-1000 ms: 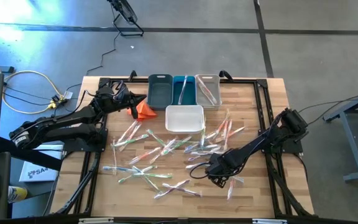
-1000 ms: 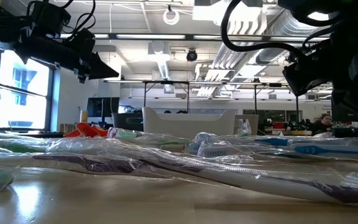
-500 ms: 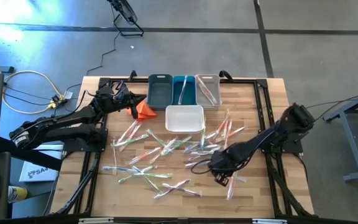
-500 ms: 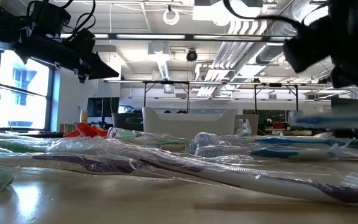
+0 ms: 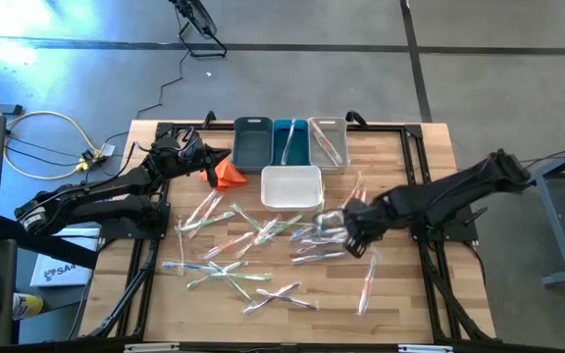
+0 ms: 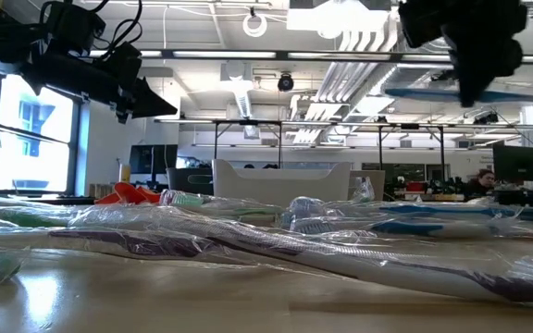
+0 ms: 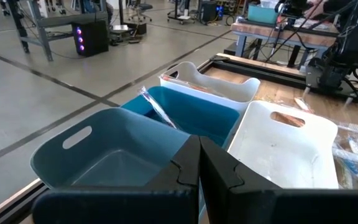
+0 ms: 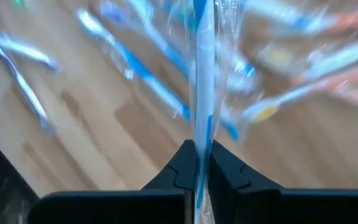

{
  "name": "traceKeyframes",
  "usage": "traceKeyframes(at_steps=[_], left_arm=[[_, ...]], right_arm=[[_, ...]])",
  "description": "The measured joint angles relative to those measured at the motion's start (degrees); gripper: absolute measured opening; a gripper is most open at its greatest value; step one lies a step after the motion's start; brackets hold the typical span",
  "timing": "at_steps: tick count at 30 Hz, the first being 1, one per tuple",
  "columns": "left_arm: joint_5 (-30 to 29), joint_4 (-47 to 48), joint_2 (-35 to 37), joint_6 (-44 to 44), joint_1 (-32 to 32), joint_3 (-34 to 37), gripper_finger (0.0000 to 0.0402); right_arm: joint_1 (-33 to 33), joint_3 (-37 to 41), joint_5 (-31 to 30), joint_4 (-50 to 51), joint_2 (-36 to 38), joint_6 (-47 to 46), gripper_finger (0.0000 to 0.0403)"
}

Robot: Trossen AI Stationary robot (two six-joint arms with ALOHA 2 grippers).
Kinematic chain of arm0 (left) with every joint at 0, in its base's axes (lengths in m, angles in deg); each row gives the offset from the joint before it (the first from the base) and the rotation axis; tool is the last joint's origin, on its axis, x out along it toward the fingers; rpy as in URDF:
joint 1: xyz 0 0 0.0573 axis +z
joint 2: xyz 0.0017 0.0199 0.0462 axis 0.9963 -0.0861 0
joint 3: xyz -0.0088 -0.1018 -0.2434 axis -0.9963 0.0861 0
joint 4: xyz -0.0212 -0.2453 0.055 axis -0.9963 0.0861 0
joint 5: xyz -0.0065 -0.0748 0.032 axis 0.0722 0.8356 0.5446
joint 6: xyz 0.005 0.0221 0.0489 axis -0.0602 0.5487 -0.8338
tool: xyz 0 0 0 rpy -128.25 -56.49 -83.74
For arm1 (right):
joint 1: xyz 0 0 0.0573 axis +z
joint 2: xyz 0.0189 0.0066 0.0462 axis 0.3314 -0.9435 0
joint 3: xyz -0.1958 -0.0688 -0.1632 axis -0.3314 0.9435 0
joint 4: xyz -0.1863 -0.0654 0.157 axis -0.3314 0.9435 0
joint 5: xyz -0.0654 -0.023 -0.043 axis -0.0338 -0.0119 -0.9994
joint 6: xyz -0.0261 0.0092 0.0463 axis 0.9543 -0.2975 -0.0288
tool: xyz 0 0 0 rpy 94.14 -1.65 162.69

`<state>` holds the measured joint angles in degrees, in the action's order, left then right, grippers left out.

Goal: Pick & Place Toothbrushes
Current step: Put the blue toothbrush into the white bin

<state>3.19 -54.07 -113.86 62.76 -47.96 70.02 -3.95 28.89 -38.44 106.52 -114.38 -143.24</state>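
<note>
Right gripper (image 5: 353,231): fingers pinched on a blue-handled toothbrush in clear wrapper (image 8: 200,74), lifted off the wooden table (image 5: 400,304) so it can travel to the bins.
Left gripper (image 7: 199,163): fingers pressed together, holding nothing, parked by the dark blue-grey plastic bin (image 5: 252,143), clear of the work.
Loose wrapped toothbrushes (image 5: 246,243): scattered mid-table, awaiting pickup.
White bin (image 5: 291,187): nearest the pile, probably a drop point.
</note>
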Motion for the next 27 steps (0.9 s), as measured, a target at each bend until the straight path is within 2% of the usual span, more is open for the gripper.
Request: traceKeyframes(at_steps=[6,14,22,27], left_arm=[[0.2,0.0,0.0,0.0,0.0,0.0,0.0000],[0.1,0.0,0.0,0.0,0.0,0.0,0.0000],[0.1,0.0,0.0,0.0,0.0,0.0,0.0000],[-0.1,0.0,0.0,0.0,0.0,0.0,0.0000]], right_arm=[[-7.6,0.0,-1.3,-0.2,4.0,10.0,0.0010],[-18.3,0.0,-1.3,-3.1,4.4,27.4,0.0010],[-26.4,0.0,-2.5,-14.0,4.4,44.1,0.0010],[-29.3,0.0,-2.9,-20.8,4.4,50.7,0.0010]])
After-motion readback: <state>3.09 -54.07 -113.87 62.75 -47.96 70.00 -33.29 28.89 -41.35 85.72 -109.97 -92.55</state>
